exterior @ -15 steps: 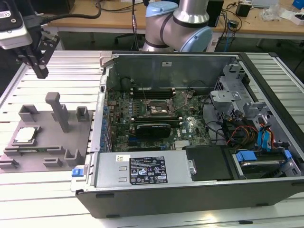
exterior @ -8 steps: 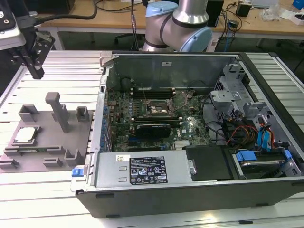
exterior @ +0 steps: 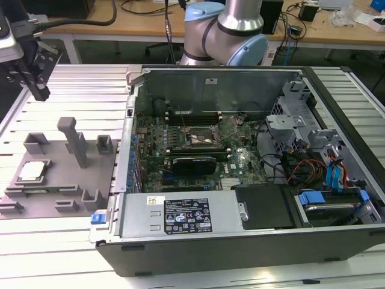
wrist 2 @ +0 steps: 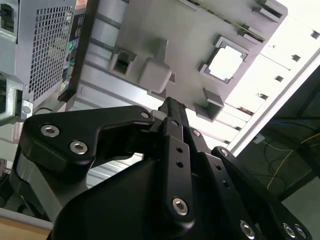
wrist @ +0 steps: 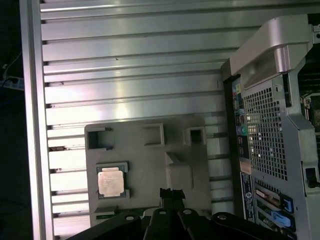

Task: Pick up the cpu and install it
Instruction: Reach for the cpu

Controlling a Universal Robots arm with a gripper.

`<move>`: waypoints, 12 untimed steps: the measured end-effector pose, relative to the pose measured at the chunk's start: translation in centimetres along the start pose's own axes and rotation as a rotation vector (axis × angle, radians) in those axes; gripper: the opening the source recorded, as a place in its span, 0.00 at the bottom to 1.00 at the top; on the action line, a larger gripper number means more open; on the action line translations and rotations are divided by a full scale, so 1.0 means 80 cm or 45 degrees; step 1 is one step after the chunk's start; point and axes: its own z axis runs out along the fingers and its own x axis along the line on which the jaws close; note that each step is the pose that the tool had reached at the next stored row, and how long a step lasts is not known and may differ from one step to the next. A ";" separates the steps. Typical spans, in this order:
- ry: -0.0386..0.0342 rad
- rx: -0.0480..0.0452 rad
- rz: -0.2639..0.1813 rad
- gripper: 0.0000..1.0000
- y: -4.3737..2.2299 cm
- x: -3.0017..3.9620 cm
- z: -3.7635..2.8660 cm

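The cpu [exterior: 33, 171] is a small silver square lying flat in a recess of the grey fixture plate [exterior: 63, 183], on the exterior view's left. It also appears in both wrist views [wrist 2: 226, 62] [wrist: 110, 181]. My gripper [exterior: 41, 93] hangs high above the slatted table, over the fixture and well clear of the cpu. Its black fingers [wrist 2: 172, 107] look pressed together with nothing between them, and the gripper [wrist: 171, 193] sits over the fixture's edge. The open computer case [exterior: 240, 253] lies at centre, with the empty processor socket [exterior: 203, 137] on the motherboard.
A tall grey post [exterior: 72, 141] and low blocks rise from the fixture plate. Inside the case lie a black expansion card [exterior: 192, 162], a power supply [exterior: 180, 214] and drive bays [exterior: 319, 156]. The arm's base [exterior: 225, 30] stands behind the case.
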 end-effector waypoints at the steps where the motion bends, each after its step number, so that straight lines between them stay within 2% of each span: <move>1: 0.0001 0.000 0.000 0.11 -0.0002 0.0017 0.0002; 6: 0.0001 0.000 0.000 0.11 -0.0012 0.0127 0.0026; 9: 0.0000 0.000 0.000 0.11 -0.0024 0.0262 0.0050; 11: 0.0000 0.000 0.000 0.11 -0.0029 0.0315 0.0061; 12: 0.0000 0.000 0.000 0.11 -0.0034 0.0373 0.0074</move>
